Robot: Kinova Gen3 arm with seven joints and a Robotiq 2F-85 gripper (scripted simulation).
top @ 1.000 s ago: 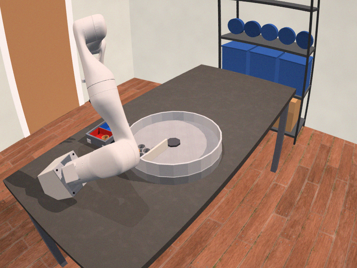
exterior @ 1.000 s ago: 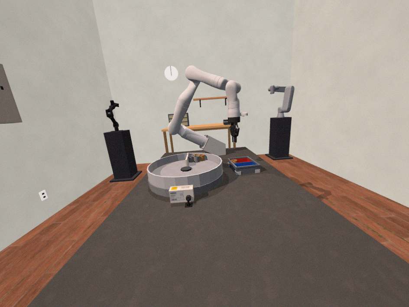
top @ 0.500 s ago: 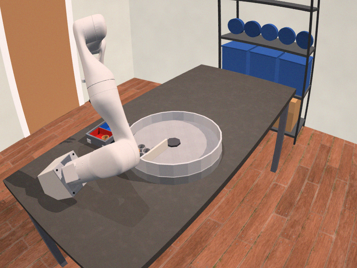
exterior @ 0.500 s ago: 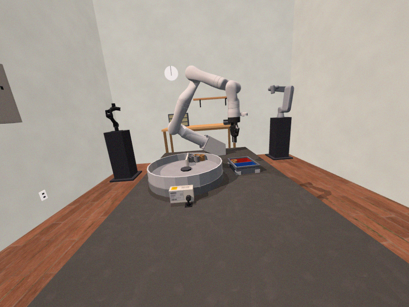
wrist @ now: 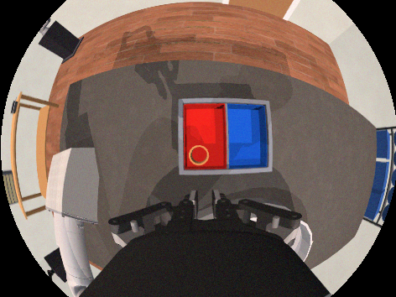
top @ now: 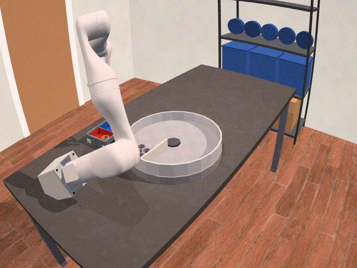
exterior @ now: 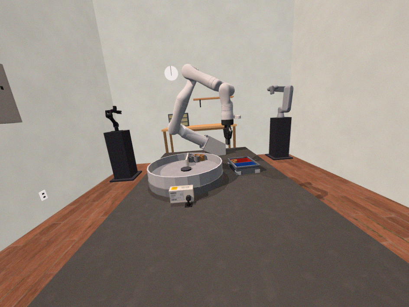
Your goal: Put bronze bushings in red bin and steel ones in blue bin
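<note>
Bronze bushing inside red bin, near edges, room beside, fingers above.

one turntable, one red bin, one blue bin, two black pedestals
</note>
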